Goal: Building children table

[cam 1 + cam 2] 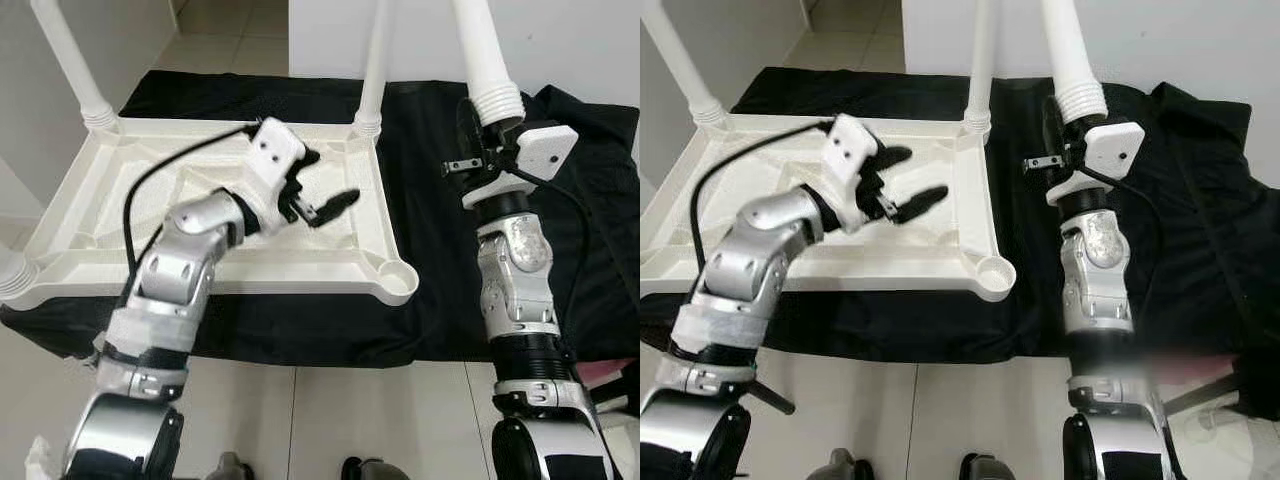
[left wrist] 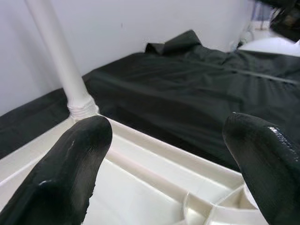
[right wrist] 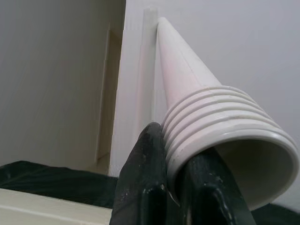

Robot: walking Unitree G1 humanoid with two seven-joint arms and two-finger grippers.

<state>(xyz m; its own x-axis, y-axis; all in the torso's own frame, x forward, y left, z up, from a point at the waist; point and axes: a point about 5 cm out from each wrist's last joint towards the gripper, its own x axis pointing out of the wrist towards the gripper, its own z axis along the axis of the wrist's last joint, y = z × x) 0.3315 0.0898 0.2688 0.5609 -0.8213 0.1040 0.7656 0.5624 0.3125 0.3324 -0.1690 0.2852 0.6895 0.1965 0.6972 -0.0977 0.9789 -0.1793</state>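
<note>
An upside-down white tabletop (image 1: 120, 215) lies on a black cloth (image 1: 440, 250) with legs screwed into three corners, the left pincer (image 1: 322, 202) hovers wide apart over it holding nothing, and the right pincer (image 1: 478, 140) clamps a loose white leg (image 1: 485, 60) upright by its threaded end.
</note>
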